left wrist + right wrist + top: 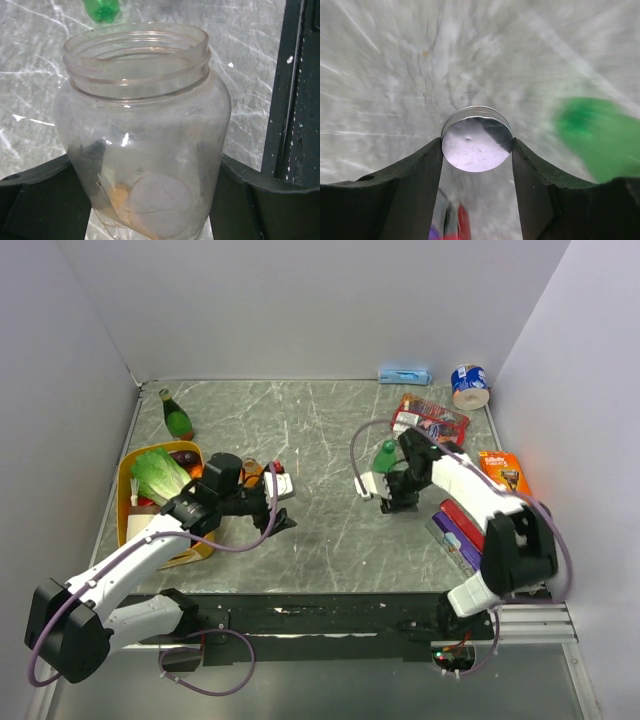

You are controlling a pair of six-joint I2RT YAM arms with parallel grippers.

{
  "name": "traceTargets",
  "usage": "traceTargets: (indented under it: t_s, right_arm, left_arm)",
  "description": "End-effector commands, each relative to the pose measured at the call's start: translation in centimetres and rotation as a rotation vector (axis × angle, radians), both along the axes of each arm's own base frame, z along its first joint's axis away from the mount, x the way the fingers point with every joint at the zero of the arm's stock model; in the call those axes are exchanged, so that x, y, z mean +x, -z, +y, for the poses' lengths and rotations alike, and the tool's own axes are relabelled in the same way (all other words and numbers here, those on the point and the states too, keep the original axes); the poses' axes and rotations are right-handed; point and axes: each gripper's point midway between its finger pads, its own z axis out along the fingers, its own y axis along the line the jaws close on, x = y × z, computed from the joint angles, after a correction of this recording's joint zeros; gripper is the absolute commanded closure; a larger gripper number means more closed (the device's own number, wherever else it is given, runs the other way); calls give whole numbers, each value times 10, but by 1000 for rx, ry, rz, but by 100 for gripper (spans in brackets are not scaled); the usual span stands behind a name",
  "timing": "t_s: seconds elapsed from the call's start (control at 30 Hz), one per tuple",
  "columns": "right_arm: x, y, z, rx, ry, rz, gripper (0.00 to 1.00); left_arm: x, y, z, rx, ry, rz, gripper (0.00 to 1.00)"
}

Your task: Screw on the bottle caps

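Note:
My left gripper is shut on the clear bottle, one finger on each side of its lower body. The bottle's threaded mouth is open, with no cap on it. My right gripper is shut on the silver cap, held by its rim above the table. The bright green bottle stands just behind the right gripper. It shows blurred in the right wrist view and at the top of the left wrist view. An orange bottle is partly hidden behind the left gripper. The orange and green caps are out of view.
A yellow tray with lettuce sits at the left, with a taller dark-green bottle behind it. A red packet, a blue-and-white can, an orange box and purple and red packs line the right side.

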Motion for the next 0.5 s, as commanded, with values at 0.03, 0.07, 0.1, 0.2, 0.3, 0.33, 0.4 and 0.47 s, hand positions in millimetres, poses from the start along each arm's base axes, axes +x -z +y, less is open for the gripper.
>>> traceTargets:
  t_s: [0.03, 0.07, 0.1, 0.2, 0.3, 0.33, 0.4, 0.47]
  right_arm:
    - [-42, -125, 52, 245, -22, -81, 44]
    - [-48, -146, 59, 281, -13, -111, 44]
    - [-60, -156, 74, 300, -57, -114, 44]
    - [-80, -188, 102, 365, -80, -127, 44]
    - [-90, -208, 126, 394, -95, -101, 44]
    - [-92, -211, 131, 397, -96, -93, 44]
    - [-91, -222, 142, 409, -92, -87, 44]
    - [-94, -228, 153, 411, -121, -85, 44]
  left_arm:
    - [-11, -1, -13, -56, 124, -87, 99]
    - [-12, -1, -15, -64, 134, -94, 99]
    - [-16, -1, -19, -75, 151, -101, 99]
    - [-17, -2, -31, -107, 188, -166, 99]
    - [-15, -5, -42, -126, 207, -215, 99]
    - [-14, -5, -44, -129, 211, -220, 99]
    - [-14, -11, -48, -150, 217, -248, 99]
    - [-15, -14, -50, -157, 226, -262, 99]
